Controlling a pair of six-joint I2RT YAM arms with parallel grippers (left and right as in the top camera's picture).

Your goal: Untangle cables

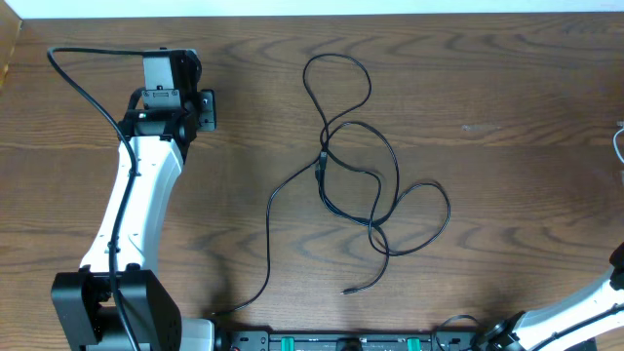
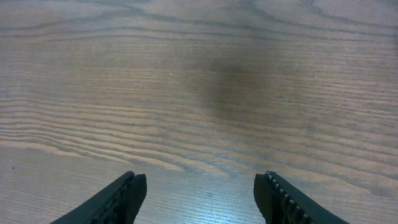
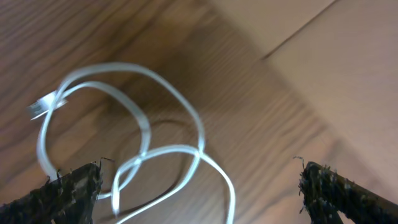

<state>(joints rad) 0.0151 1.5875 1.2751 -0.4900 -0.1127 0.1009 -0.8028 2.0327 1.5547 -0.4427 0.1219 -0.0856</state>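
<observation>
Two black cables (image 1: pixel 361 166) lie tangled in overlapping loops at the table's middle. One long strand (image 1: pixel 270 244) trails to the front edge. My left gripper (image 1: pixel 208 109) is at the far left, well away from them. In the left wrist view it (image 2: pixel 200 193) is open over bare wood, with nothing between its fingers. A white cable (image 3: pixel 149 134) lies in loose loops with its plug end (image 3: pixel 43 107) to the left. My right gripper (image 3: pixel 199 186) hangs over it, wide open and holding nothing. The overhead view shows only a sliver of white cable (image 1: pixel 620 141) at the right edge.
The table's edge (image 3: pixel 267 56) runs close behind the white cable, with a pale surface beyond it. The right arm (image 1: pixel 575 307) comes in from the bottom right corner. A black and green bar (image 1: pixel 341 341) sits along the front edge.
</observation>
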